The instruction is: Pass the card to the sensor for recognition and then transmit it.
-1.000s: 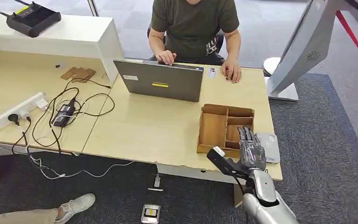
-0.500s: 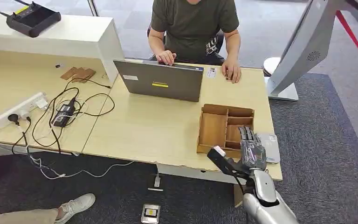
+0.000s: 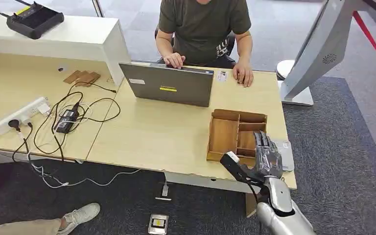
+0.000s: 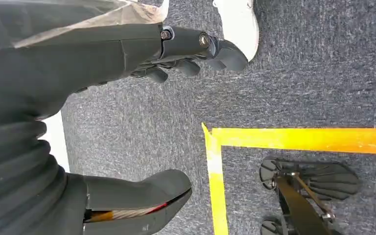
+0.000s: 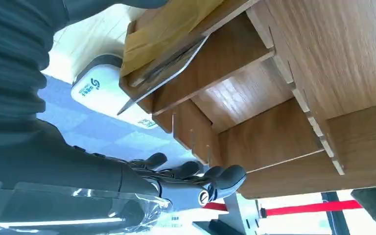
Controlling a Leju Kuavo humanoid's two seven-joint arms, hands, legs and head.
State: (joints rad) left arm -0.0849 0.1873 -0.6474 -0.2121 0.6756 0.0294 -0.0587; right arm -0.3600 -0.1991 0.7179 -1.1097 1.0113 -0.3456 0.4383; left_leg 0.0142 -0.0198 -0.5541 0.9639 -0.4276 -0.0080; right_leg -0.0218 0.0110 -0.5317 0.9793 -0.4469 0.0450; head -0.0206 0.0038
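The right hand (image 3: 263,155), fingers straight and apart with nothing in them, hovers over the wooden organizer (image 3: 225,134) at the desk's (image 3: 166,137) near right corner, where the card (image 5: 164,73) leans in a compartment between its thumb and fingers.

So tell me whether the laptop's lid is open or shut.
Open. The laptop lid stands raised with its back toward the head view, and the person's hand rests behind it.
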